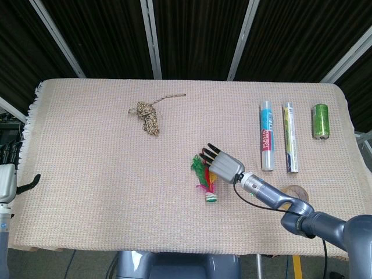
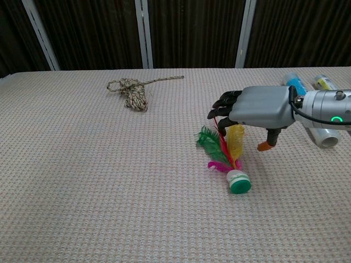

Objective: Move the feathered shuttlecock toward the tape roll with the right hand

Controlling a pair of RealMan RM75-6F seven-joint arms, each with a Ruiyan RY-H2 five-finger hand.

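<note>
The feathered shuttlecock [image 1: 204,179] [image 2: 226,155] lies on the woven tablecloth near the front middle, its green-and-white base [image 2: 239,182] pointing at the front edge. My right hand [image 1: 223,165] [image 2: 258,107] hovers palm-down over its feathers, fingers [image 2: 222,104] bent down onto the red and yellow plumes, thumb hanging apart to the right. It grips nothing. The brown tape roll [image 1: 296,192] lies flat to the right of the shuttlecock, partly behind my right forearm. My left hand [image 1: 7,179] shows at the table's left edge with its thumb stuck out.
A coil of twine [image 1: 147,115] [image 2: 131,93] lies at the back left. Two wrapped rolls [image 1: 267,135] [image 1: 290,137] and a green can [image 1: 320,121] lie at the back right. The cloth's front edge runs some way below the shuttlecock.
</note>
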